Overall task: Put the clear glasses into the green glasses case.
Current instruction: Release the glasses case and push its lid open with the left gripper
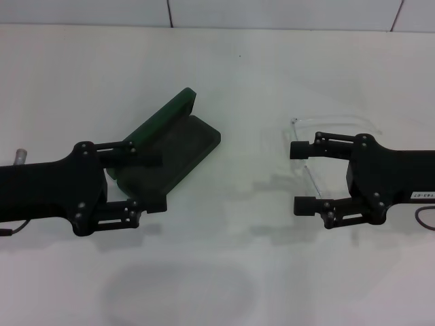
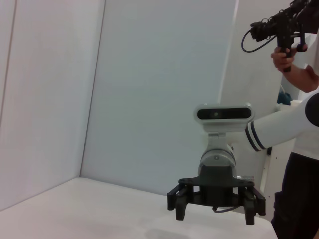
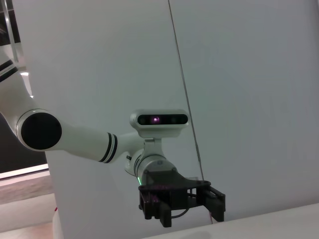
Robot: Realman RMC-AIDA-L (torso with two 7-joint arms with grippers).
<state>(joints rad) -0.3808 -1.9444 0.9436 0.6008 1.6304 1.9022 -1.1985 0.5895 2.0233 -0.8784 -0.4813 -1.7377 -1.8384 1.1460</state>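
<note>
The green glasses case (image 1: pixel 178 151) lies open left of the table's middle, its green lid (image 1: pixel 165 117) tilted up at the far side and the dark lining facing up. My left gripper (image 1: pixel 162 182) is open, its fingers well above the case's near end. The clear glasses (image 1: pixel 325 121) lie on the white table at the right, one thin arm running toward me. My right gripper (image 1: pixel 296 177) is open well above them, its fingers on either side of that arm in the head view. The left wrist view shows the right gripper (image 2: pixel 215 211) farther off. In the right wrist view, the left gripper (image 3: pixel 182 209) appears at a distance.
A small grey cylinder (image 1: pixel 20 155) pokes out behind my left arm at the far left. A cable (image 1: pixel 425 219) loops beside my right arm. White wall panels (image 1: pixel 272 12) close the table's far edge. A person (image 2: pixel 299 149) holding a camera rig stands beyond the table.
</note>
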